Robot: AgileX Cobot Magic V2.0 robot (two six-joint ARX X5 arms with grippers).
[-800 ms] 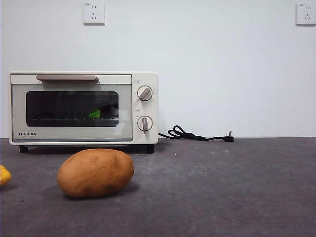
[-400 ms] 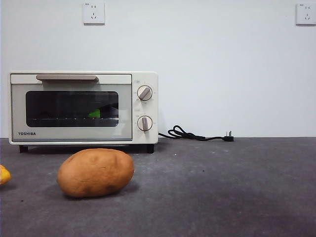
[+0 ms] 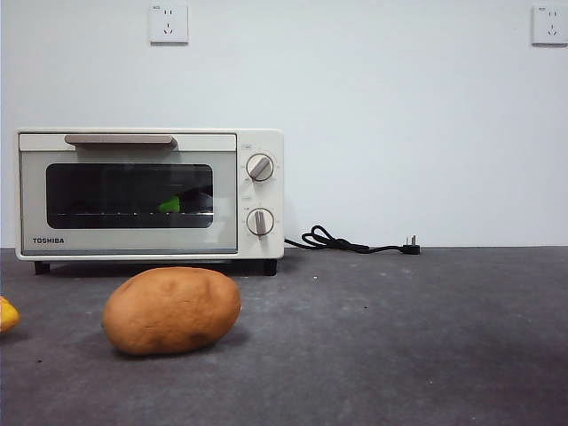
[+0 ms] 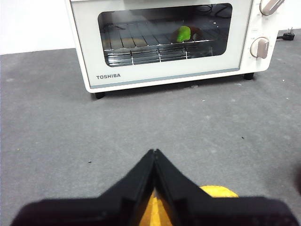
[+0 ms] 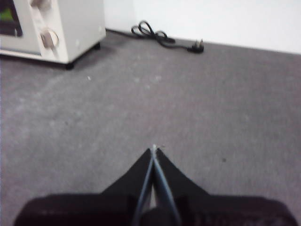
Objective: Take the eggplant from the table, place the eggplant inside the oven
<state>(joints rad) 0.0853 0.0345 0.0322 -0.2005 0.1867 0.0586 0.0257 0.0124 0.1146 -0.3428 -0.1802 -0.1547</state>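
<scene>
- eggplant (image 3: 182, 203) already on rack inside oven (image 3: 151, 193), mid-left of frame; door closed.
- left hand (image 4: 154, 155) and right hand (image 5: 154, 151) both clenched, empty, over the surface (image 3: 399, 337).
- Task looks done.

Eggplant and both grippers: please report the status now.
Left gripper and right gripper shut, empty, above the table. Eggplant inside the oven, door closed. Potato in front, nothing blocking.
</scene>
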